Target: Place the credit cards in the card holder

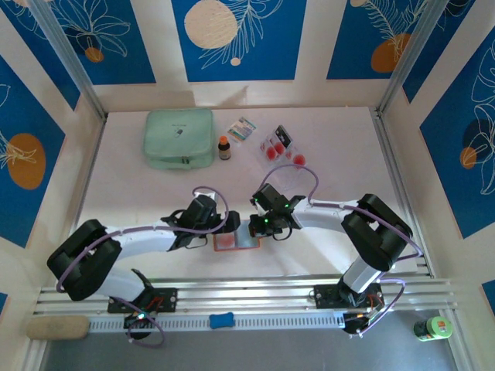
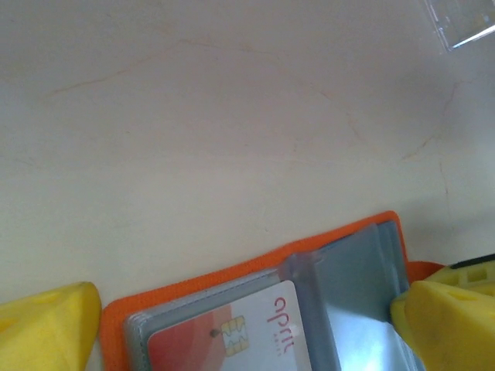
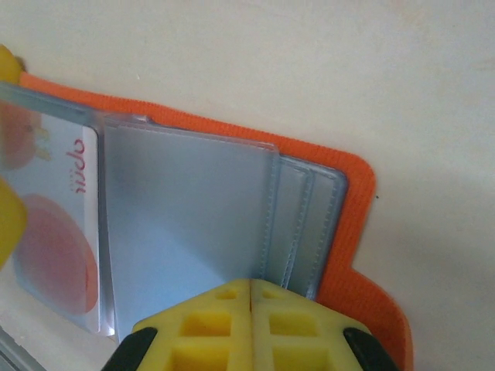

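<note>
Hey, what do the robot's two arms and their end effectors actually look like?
The left arm and the right arm both have white links, bulky black joints and a purple cable looping alongside. Small green lights glow near the right wrist. The left end effector and the right end effector carry blocky yellow fingers with square recesses moulded in.

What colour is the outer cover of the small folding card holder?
Orange. The small folding card holder shows its cover best in the right wrist view.
</note>
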Robot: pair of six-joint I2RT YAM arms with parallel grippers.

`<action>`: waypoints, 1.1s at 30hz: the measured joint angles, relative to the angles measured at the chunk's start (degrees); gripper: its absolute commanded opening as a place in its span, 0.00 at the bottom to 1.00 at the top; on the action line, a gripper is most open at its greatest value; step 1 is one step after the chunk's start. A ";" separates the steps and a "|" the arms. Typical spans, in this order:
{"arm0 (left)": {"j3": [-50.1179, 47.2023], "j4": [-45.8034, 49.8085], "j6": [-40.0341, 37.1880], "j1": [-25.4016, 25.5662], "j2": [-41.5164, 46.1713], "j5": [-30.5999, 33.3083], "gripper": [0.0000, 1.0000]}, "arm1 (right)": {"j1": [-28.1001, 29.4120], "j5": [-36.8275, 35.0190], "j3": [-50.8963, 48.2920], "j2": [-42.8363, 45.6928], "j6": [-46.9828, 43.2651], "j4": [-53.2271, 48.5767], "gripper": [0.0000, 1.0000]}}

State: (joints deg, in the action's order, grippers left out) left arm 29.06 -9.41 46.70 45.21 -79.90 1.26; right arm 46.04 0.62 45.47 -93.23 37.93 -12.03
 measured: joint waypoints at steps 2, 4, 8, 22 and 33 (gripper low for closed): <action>0.04 0.13 0.02 0.26 0.15 -0.31 1.00 | 0.00 0.00 -0.02 0.00 0.00 0.11 0.00; 0.11 0.81 0.02 0.31 0.85 -0.42 1.00 | 0.00 0.02 -0.17 0.00 0.02 0.39 0.00; 0.46 1.75 0.04 0.33 3.50 -0.39 1.00 | 0.00 0.04 -0.24 -0.02 0.02 0.72 0.00; -0.44 -5.64 5.03 0.37 7.08 -2.19 1.00 | -0.81 1.11 0.11 -0.11 0.00 0.24 0.00; -1.49 -9.35 7.08 0.57 7.08 -2.80 1.00 | -4.83 1.29 3.21 5.81 -0.28 -5.86 0.22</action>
State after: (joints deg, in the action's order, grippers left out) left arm 27.57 -18.76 53.78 45.78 -72.82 -1.54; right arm 41.21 1.91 48.69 -87.42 37.65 -17.89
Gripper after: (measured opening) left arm 0.998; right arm 0.163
